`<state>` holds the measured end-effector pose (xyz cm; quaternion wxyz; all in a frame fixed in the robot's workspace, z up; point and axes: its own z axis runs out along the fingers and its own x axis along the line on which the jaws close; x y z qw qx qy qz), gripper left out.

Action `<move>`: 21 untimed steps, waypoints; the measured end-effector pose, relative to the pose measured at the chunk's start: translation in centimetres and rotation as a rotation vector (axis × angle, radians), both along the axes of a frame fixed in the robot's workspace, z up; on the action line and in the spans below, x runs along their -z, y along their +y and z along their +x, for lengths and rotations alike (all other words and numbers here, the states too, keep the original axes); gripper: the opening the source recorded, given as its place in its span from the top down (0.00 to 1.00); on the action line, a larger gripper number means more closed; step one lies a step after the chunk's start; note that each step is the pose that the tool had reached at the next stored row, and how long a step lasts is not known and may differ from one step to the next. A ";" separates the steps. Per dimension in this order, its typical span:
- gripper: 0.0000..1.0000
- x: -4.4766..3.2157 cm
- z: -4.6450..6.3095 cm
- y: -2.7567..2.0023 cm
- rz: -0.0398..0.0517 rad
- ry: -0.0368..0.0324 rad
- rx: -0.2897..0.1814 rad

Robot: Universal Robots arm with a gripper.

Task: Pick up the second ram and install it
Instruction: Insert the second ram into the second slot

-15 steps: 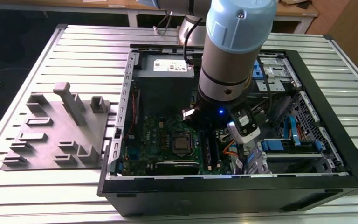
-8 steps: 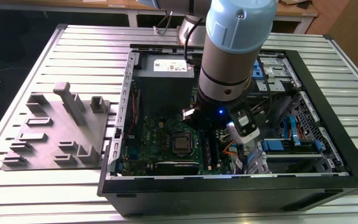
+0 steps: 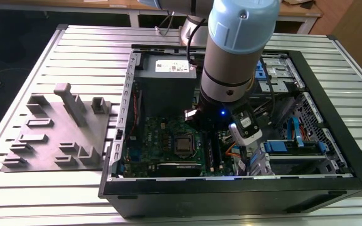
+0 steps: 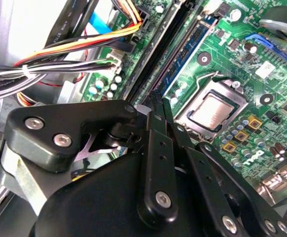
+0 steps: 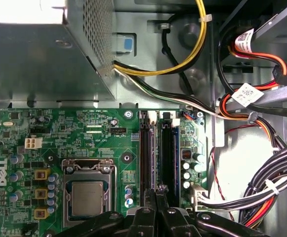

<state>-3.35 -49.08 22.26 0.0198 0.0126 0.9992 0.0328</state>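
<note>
Black linkage gripper (image 5: 156, 197): jaws closed together, nothing visibly held, tips low over black plastic memory slots (image 5: 158, 153) on green motherboard (image 5: 84, 133), seemingly for pressing down

Grey arm (image 3: 231, 56) — pale-blue caps, black screwed gripper (image 4: 155, 106) linkage

Open computer case (image 3: 332, 155) laid on slatted metal table (image 3: 55, 47), robot arm (image 3: 234, 61) lowered over green motherboard (image 3: 162, 141), grey fixture block (image 3: 58, 136) set beside the case at the exterior view's left
</note>
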 end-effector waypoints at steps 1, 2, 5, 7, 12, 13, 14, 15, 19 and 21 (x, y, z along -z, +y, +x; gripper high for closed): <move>0.91 0.00 0.0 0.00 0.0000 0.0000 0.000; 0.91 0.00 0.0 0.00 0.0000 -0.0001 0.001; 0.91 0.06 0.0 0.01 0.0001 -0.0001 0.001; 0.91 0.13 0.0 0.00 -0.0001 0.0000 0.001; 0.91 0.24 0.0 0.00 -0.0002 0.0001 0.001; 0.91 0.25 0.0 0.00 -0.0002 0.0000 0.001; 0.91 0.28 0.0 0.00 0.0000 0.0000 0.001; 0.91 0.31 0.0 0.00 0.0001 0.0000 0.001; 0.91 0.33 0.0 0.00 0.0005 0.0000 0.001; 0.91 0.33 0.0 0.00 0.0007 -0.0001 0.001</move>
